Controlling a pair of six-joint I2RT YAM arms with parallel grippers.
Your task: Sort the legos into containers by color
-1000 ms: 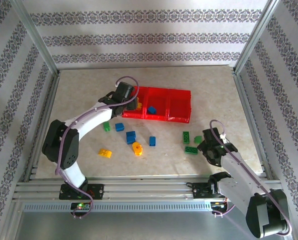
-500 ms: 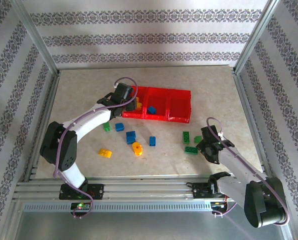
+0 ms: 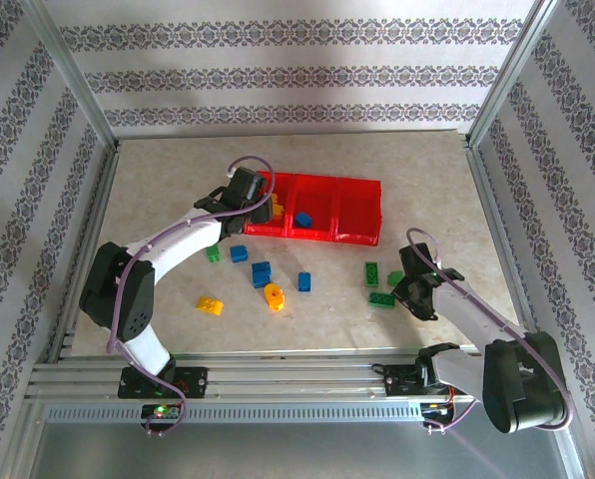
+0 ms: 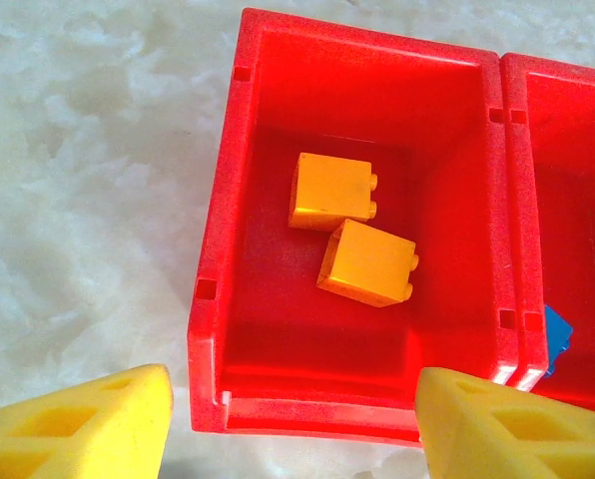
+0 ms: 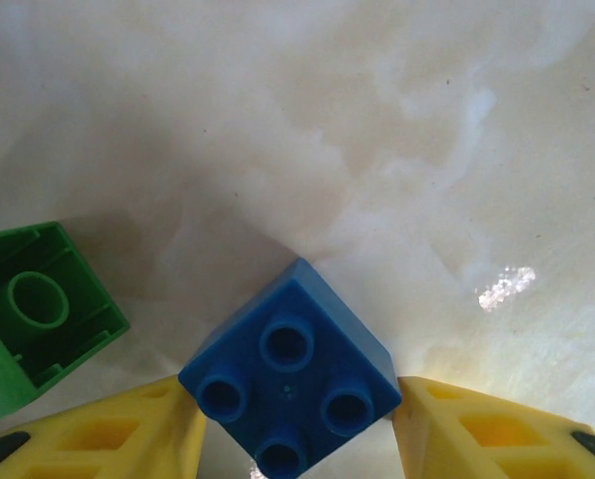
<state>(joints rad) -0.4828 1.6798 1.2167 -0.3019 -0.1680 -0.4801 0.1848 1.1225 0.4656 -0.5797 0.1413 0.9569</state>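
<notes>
The red tray of three containers lies at the table's middle back. My left gripper hangs open over the near wall of the leftmost one, with nothing between its fingers. Two yellow-orange legos lie inside it, and a blue lego lies in the middle one. My right gripper is low at the table's right. In the right wrist view its fingers press on two opposite corners of a blue lego that rests studs up on the table.
Loose legos lie in front of the tray: blue ones, yellow ones, and green ones. A green lego lies just left of the right gripper.
The right gripper has edged forward and its fingers have closed in onto the blue lego. The left arm has shifted only slightly over the tray.
</notes>
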